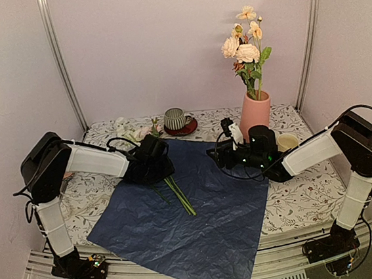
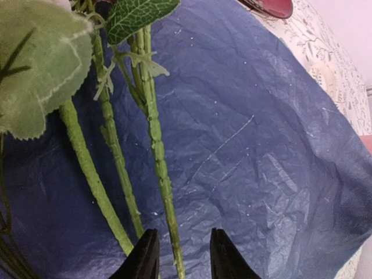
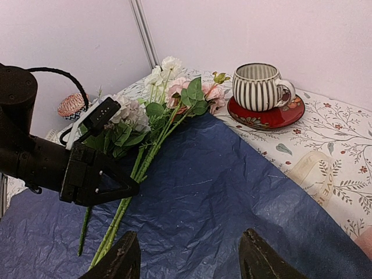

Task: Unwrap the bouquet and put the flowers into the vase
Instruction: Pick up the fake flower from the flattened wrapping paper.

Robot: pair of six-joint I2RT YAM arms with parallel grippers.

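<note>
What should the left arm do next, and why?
Probably close the left gripper on the green stem lying between its open fingers. The loose flowers lie on the spread blue paper, and the vase already holds other blooms, so these need lifting next.

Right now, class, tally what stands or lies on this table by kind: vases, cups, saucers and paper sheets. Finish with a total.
Vases: 1, the pink vase
Cups: 2, the striped cup and the cream mug
Saucers: 1, the red saucer
Paper sheets: 1, the blue paper
Total: 5
</note>
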